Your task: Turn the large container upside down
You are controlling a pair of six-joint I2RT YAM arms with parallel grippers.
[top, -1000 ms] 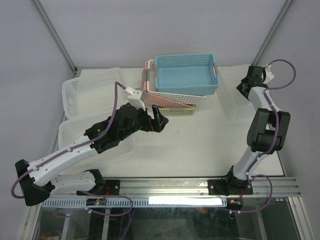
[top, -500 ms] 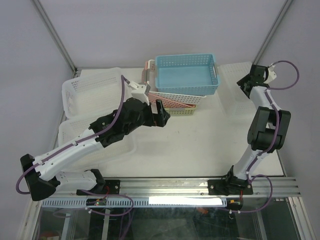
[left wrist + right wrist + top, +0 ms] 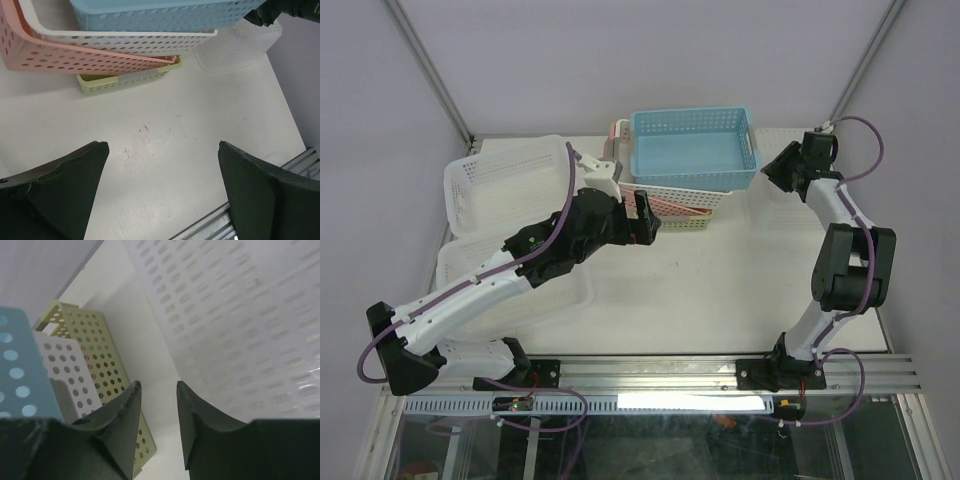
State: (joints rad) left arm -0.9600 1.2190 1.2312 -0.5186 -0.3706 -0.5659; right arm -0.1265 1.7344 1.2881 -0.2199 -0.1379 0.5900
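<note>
Baskets stacked just ahead of your left gripper (image 3: pixel 162 150): a big blue basket (image 3: pixel 695 150) on top, open side up, then a white basket (image 3: pixel 125 40), a pink basket (image 3: pixel 50 55) and a yellow-green basket (image 3: pixel 125 80) at the bottom. Your left gripper is spread wide, holding nothing, above bare table (image 3: pixel 720 280) a bit short of the stack. Your right gripper (image 3: pixel 770 170) is right beside the blue basket's right end, not clearly touching it. Its fingers (image 3: pixel 120 410) are only a narrow gap apart with nothing between them, and a clear perforated bin (image 3: pixel 240 315) sits behind them.
</note>
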